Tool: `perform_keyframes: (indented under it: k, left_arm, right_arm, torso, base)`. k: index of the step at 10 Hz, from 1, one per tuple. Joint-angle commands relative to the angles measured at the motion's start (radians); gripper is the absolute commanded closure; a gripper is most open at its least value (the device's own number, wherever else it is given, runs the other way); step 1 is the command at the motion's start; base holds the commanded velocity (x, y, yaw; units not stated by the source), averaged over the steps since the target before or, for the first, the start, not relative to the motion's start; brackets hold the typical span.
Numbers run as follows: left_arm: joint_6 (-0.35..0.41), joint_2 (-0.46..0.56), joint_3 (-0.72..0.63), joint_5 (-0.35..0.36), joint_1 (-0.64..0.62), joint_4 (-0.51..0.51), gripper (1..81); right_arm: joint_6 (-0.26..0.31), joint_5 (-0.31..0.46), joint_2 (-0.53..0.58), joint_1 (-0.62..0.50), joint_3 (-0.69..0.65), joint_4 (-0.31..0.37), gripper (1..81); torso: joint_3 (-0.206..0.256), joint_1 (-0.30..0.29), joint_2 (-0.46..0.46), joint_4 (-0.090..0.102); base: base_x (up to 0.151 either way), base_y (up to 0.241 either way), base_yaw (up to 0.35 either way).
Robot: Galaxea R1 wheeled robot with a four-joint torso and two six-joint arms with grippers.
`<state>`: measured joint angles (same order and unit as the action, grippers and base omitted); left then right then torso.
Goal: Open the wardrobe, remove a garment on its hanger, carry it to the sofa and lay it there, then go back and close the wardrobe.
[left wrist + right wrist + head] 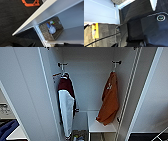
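Wardrobe (90, 84): doors open. Orange shirt (109, 100) on white hanger (114, 67), right side of the interior, above a white shelf (101, 127); maroon-and-white garment (66, 105) left. Basket (50, 30) (holding small items) lies on the wardrobe floor. Gripper states: cannot tell.

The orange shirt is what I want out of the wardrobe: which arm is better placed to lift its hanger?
Probably the right: the orange shirt hangs on the wardrobe's right side, with the maroon-and-white garment on the left. Neither arm is raised toward either yet.
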<state>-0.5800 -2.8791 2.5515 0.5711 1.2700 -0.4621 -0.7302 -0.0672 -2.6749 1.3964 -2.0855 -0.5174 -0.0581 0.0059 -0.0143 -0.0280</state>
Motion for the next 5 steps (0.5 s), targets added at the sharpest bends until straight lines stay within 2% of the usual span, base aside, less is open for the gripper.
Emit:
perform_keyframes:
  k: [1,3,4,5]
  left_arm:
    - [-0.054,0.048,-0.046,-0.028,-0.045,0.558,1.0]
    - [-0.095,0.085,-0.063,-0.048,-0.024,0.678,1.0]
    - [-0.095,0.090,-0.056,-0.059,-0.013,0.685,1.0]
    - [-0.095,0.093,-0.045,-0.088,0.004,0.700,1.0]
  right_arm:
    - [0.003,0.042,-0.001,-0.072,-0.013,-0.009,1.0]
    - [0.009,0.107,-0.038,-0.090,-0.057,-0.025,1.0]
    - [0.037,0.168,-0.070,-0.105,-0.097,-0.106,1.0]
    - [0.066,0.254,-0.114,-0.125,-0.157,-0.230,1.0]
  torso:
    - [0.000,0.000,0.000,0.000]
    - [0.000,0.000,0.000,0.000]
    - [0.000,0.000,0.000,0.000]
    - [0.000,0.000,0.000,0.000]
  base:
    - [0.000,0.000,0.000]
    - [0.000,0.000,0.000]
    - [0.000,0.000,0.000]
    - [0.000,0.000,0.000]
